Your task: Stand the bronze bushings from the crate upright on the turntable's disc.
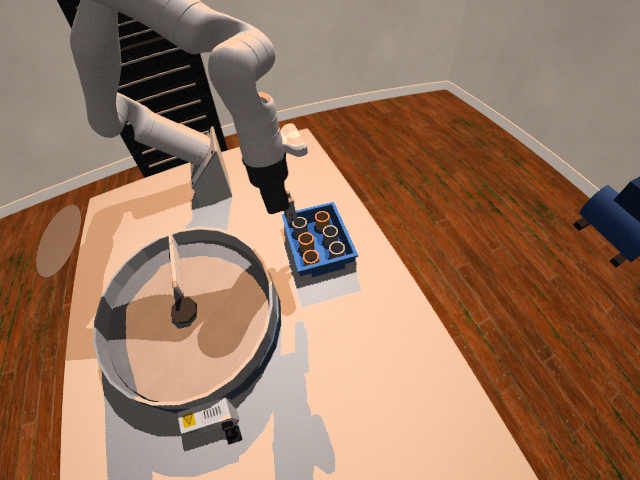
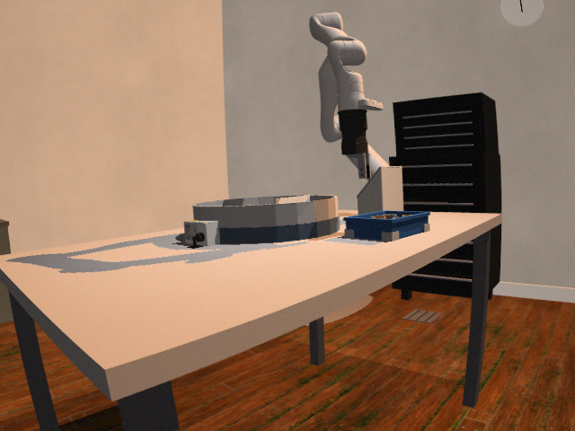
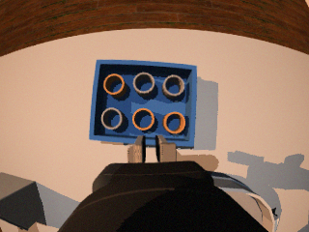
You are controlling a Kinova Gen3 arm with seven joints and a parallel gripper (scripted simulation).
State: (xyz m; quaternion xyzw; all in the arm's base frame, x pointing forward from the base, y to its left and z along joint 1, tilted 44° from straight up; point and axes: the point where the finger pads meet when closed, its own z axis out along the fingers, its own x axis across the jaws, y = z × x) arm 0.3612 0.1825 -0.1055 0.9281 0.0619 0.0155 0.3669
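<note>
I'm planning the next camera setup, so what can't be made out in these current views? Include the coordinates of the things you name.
- Lower ends of the orange-rimmed bronze bushings [image 1: 306, 248] [image 3: 143, 127]: hidden by their own walls, top and wrist views.
- White turntable disc [image 1: 206, 372]: hidden behind its grey rim wall [image 2: 251, 216], exterior view.
- Round wall clock [image 2: 519, 13]: cut off by the upper edge, exterior view.
</note>
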